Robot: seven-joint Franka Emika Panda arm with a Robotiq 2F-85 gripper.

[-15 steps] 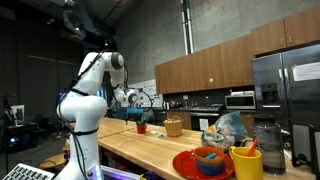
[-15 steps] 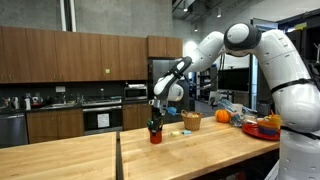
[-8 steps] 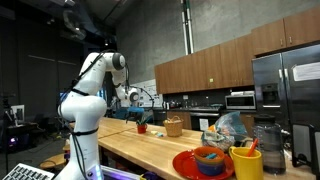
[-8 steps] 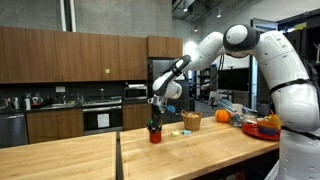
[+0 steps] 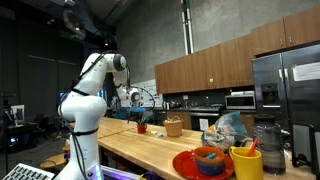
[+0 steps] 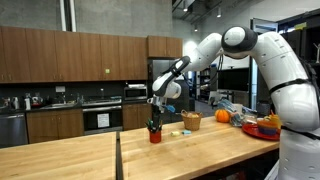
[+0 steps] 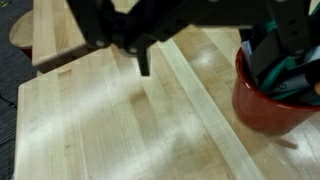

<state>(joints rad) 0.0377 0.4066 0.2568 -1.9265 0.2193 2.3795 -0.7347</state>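
Note:
A red cup [image 7: 268,95] with several dark and green pens stands on the wooden countertop [image 7: 110,130]; it also shows in both exterior views [image 6: 155,134] [image 5: 141,128]. My gripper [image 7: 215,55] hangs just to the left of the cup, coming in from the top of the wrist view. Its jaws stand wide apart: one dark finger [image 7: 143,62] is over bare wood to the left of the cup, the other finger [image 7: 288,40] is over the cup's mouth among the pens. I see nothing held between them. In an exterior view the gripper [image 6: 155,108] is close to the cup.
A wicker basket [image 6: 191,121], a small pumpkin [image 6: 222,116] and a small yellow block [image 6: 172,130] lie beyond the cup. A red plate [image 5: 186,166] with a blue bowl [image 5: 210,158] and a yellow cup [image 5: 246,162] stand at the counter's near end. A counter edge [image 7: 30,75] shows at the left.

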